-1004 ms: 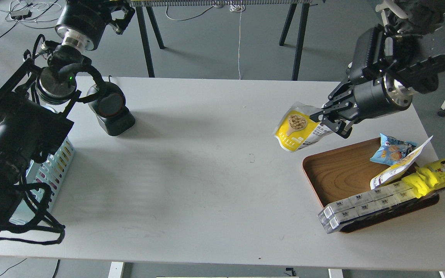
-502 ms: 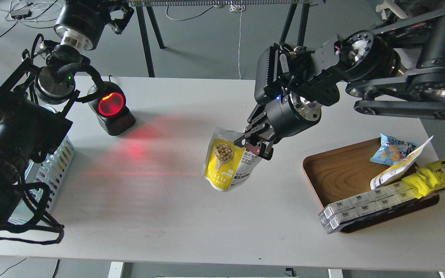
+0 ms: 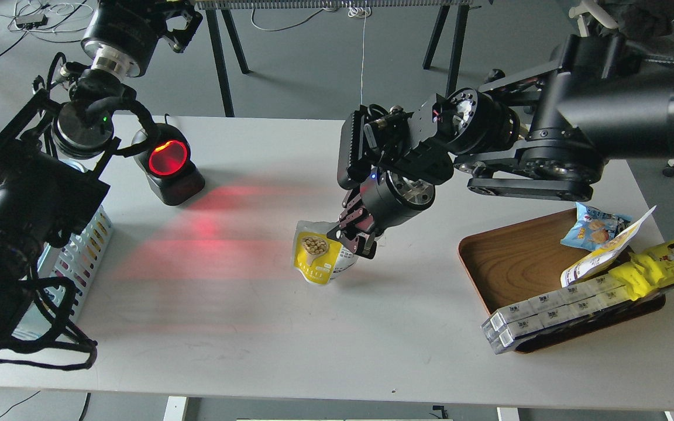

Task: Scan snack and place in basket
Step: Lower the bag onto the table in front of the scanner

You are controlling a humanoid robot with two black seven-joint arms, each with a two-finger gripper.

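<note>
The snack, a yellow and white pouch picturing beans, hangs low over the middle of the white table. My right gripper is shut on its upper right edge. I cannot tell whether the pouch's bottom touches the table. The black scanner stands at the back left, its window glowing red and casting red light across the table toward the pouch. The light blue basket is at the left edge, mostly hidden behind my left arm. My left gripper is raised at the top left, away from everything.
A brown wooden tray at the right holds a blue snack bag, a long yellow cartoon-face pack and a row of white boxes that overhangs its front rim. Table legs stand behind the table.
My right gripper has carried the snack from above the tray's left side leftward and down to the table's middle. The scanner's red light came on.
</note>
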